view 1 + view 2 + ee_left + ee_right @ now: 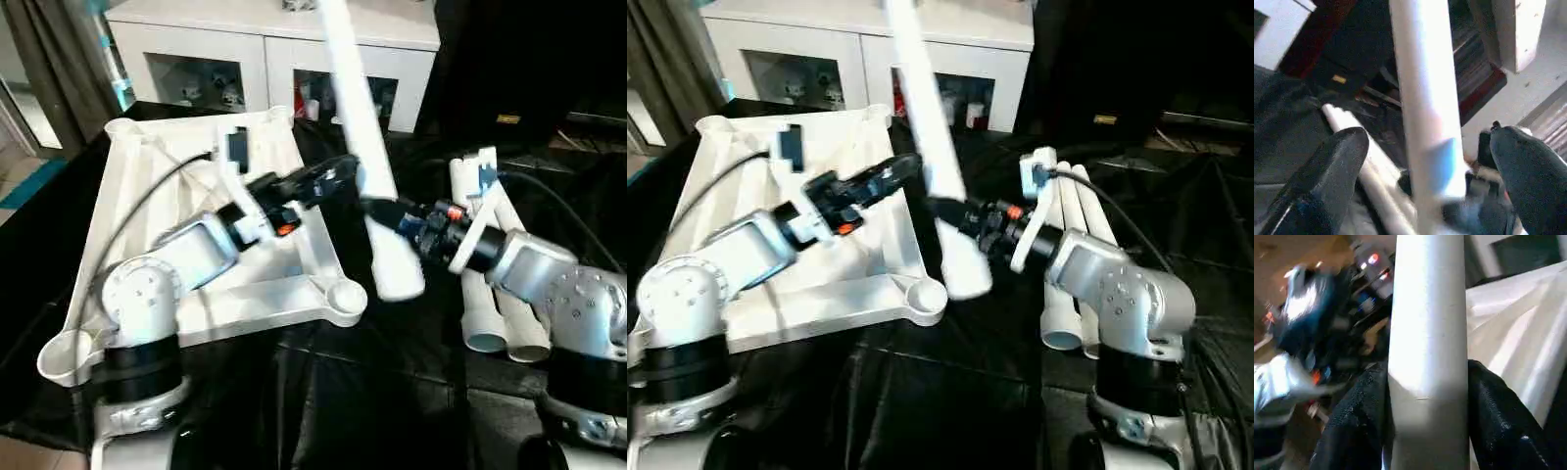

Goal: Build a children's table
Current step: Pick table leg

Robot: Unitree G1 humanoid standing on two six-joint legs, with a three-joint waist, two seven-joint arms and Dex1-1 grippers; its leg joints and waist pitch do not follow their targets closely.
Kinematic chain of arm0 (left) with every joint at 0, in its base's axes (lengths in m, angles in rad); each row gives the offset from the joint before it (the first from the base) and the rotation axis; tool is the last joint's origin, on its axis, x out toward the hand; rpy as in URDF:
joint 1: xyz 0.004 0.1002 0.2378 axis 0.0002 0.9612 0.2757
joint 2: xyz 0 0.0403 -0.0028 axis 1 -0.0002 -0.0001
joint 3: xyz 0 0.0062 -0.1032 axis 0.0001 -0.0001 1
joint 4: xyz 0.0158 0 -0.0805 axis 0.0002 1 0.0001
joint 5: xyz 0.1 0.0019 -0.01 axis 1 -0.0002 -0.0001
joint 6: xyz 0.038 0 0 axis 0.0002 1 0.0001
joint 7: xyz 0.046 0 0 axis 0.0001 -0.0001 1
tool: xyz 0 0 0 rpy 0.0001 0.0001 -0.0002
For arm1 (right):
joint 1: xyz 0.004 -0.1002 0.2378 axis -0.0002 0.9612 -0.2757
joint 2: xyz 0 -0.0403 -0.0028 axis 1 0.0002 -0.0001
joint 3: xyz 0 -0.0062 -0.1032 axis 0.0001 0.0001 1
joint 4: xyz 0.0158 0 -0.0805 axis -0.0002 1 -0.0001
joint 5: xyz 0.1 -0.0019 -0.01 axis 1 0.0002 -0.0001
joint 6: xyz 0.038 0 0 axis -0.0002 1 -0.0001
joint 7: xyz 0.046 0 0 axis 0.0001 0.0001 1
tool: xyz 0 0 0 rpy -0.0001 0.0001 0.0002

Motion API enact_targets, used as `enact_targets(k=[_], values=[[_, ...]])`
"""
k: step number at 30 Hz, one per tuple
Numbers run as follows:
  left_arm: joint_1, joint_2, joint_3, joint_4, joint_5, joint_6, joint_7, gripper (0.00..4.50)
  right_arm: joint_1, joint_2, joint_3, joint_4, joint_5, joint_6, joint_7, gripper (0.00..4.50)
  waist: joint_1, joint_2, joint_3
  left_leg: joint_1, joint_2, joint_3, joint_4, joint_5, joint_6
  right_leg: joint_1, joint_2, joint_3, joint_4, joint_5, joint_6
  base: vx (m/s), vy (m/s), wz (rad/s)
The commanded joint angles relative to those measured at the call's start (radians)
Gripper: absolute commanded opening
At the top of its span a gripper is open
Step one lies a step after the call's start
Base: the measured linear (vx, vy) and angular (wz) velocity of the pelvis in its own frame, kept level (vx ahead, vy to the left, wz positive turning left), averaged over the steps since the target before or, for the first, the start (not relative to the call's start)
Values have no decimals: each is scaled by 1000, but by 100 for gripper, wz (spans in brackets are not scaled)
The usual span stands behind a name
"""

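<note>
The children's table top (147, 196) lies upside down on the black cloth, ribs up, with a corner socket (345, 296) nearest the middle. One white leg (362, 127) stands tilted, its lower end (397, 282) just right of that socket. My right gripper (377, 208) is shut on this leg low down; in the right wrist view its fingers (1352, 426) press both sides of the tube (1427, 333). My left gripper (341, 174) reaches over the top to the leg, open, its fingers (1334, 171) spread wide on either side of the leg (1425, 98).
More white legs (495, 304) lie side by side on the cloth at the right, under my right forearm. A white glass-door cabinet (265, 49) stands behind the table. The black cloth (372, 392) covers the near surface.
</note>
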Motion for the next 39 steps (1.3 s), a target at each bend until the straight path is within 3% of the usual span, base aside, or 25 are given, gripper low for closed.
enact_targets(k=[1, 4, 5, 8, 13, 14, 18, 19, 20, 21, 32, 39], values=[[-26, -10, 13, -7, -32, 37, 37, 450, 10, -20, 28, -33, 17, -21, 33, 186, 9, -15, -84, -1, 31, -7, -64, -65, 46, 71, -64, 40, -72, -239, -180, 0, 0, 0], [-31, -14, 13, -15, -60, 50, 53, 450, 19, -32, 53, -35, 14, -33, 45, 186, 9, -16, -85, -3, 31, -8, -64, -60, 49, 69, -64, 38, -75, -255, -171, 0, 0, 0], [-31, -13, 13, -16, -73, 53, 58, 421, 22, -36, 60, -34, 11, -38, 50, 186, 10, -15, -87, -2, 31, -8, -63, -54, 51, 68, -63, 38, -74, -247, -171, 0, 0, 0], [-31, -12, 9, -20, -87, 57, 74, 414, 26, -55, 88, -28, -5, -59, 63, 186, 12, -15, -88, -1, 32, -7, -61, -46, 56, 67, -62, 37, -72, -222, -175, 0, 0, 0], [-26, -9, -9, -32, -54, 76, 105, 371, 27, -74, 131, -26, -34, -97, 61, 186, 14, -16, -88, -2, 33, -7, -61, -46, 58, 67, -63, 37, -71, -219, -176, 0, 0, 0], [-24, -16, -11, -33, -46, 78, 136, 371, 27, -75, 144, -29, -44, -109, 54, 186, 16, -10, -88, -2, 33, -8, -60, -49, 54, 68, -63, 37, -70, -221, -174, 0, 0, 0], [-23, -39, -29, -24, 3, 47, 221, 329, 27, -95, 195, -40, -72, -135, 52, 186, 21, -10, -88, -1, 35, -9, -60, -56, 52, 68, -62, 37, -72, -223, -167, 0, 0, 0], [-23, -46, -26, -20, 3, 47, 232, 329, 26, -97, 203, -41, -80, -140, 51, 186, 24, -3, -89, 0, 34, -9, -59, -53, 52, 67, -62, 38, -72, -217, -167, 0, 0, 0], [-23, -57, -23, -16, 6, 45, 247, 316, 24, -100, 213, -38, -92, -147, 45, 186, 25, -7, -90, -1, 34, -9, -59, -51, 51, 67, -61, 38, -72, -206, -172, 0, 0, 0], [-24, -79, -14, -10, 11, 41, 278, 299, 19, -105, 230, -29, -112, -163, 33, 186, 28, -5, -89, -1, 33, -9, -59, -56, 49, 67, -61, 38, -71, -207, -175, 0, 0, 0], [-33, -139, 38, -10, 0, 26, 413, 219, 11, -96, 260, -5, -153, -213, -19, 186, 29, -6, -91, -4, 31, -12, -57, -62, 54, 70, -60, 35, -72, -204, -172, 0, 0, 0], [-16, -132, 13, -30, -2, 22, 405, 186, 9, -93, 273, -4, -161, -237, -31, 186, 30, -2, -92, -3, 32, -13, -56, -65, 58, 69, -61, 34, -71, -187, -182, 0, 0, 0]])
